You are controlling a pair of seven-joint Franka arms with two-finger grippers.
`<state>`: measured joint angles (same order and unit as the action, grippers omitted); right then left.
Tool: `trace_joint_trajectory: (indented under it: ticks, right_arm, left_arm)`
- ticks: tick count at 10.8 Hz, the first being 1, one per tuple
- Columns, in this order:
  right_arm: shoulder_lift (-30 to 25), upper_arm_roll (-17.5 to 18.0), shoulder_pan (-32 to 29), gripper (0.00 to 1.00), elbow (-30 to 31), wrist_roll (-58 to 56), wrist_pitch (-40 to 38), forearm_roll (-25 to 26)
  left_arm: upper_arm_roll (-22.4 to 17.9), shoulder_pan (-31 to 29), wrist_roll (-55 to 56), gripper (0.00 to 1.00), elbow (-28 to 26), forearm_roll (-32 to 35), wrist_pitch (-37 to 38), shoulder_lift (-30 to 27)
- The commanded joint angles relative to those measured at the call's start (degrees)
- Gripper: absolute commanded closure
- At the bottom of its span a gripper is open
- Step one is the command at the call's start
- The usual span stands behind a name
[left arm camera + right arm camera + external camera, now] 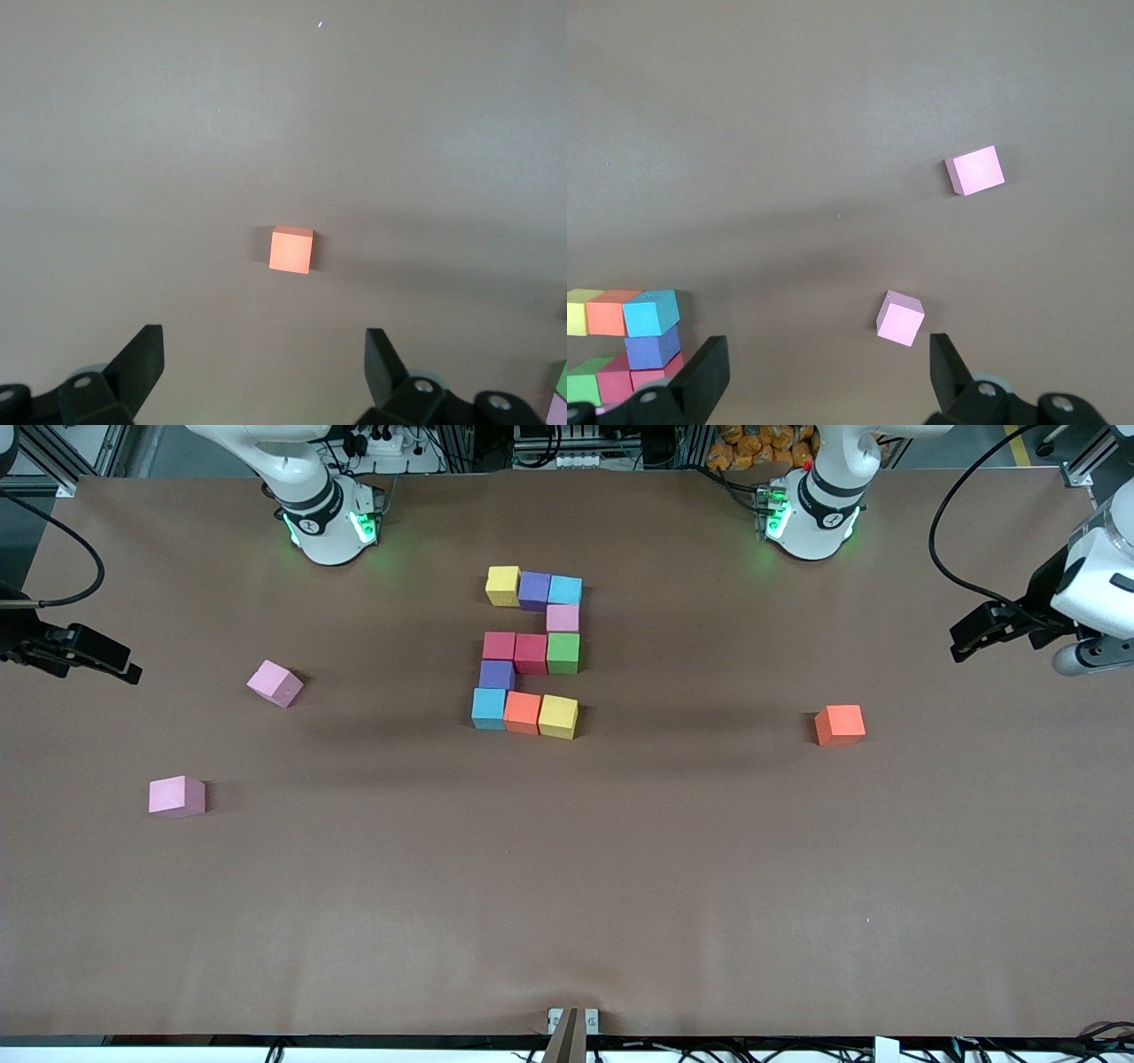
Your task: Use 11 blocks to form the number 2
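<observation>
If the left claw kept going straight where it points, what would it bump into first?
Probably the small orange cube, alone on the brown table. It sits in line between the open left claw fingers, with nothing in between, though depth is hard to judge.

**Matt blocks on a dull brown desk**

The desk [567, 886] wears a brown, paper-like covering, matt and smooth, with faint creases low in the front view. The blocks of the number 2 [530, 652] at centre look like foam or soft plastic, matt, with no shine. The orange block [840, 724] at right and the two pink blocks [275, 684] [176, 796] at left have that same dull finish. The robot bases [330, 522] along the top are glossy white plastic. The left gripper's fingers [142, 359] and the right gripper's fingers [707, 376] are black, matt plastic.
</observation>
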<state>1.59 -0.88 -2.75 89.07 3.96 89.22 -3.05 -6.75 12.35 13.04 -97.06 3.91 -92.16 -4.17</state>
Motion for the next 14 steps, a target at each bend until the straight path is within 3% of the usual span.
trace_joint_trajectory:
  ticks: [1,14]
  right_arm:
    - [-0.2,0.4,-0.3,0.0,-1.6,0.3,-1.0,0.1]
    - [0.3,0.5,-0.1,0.0,-3.2,0.8,-0.1,0.5]
  left_arm:
    - [2.3,-1.6,-1.6,0.0,1.3,-0.5,1.2,0.0]
    - [2.4,-1.8,-1.6,0.0,2.0,-1.4,2.5,0.5]
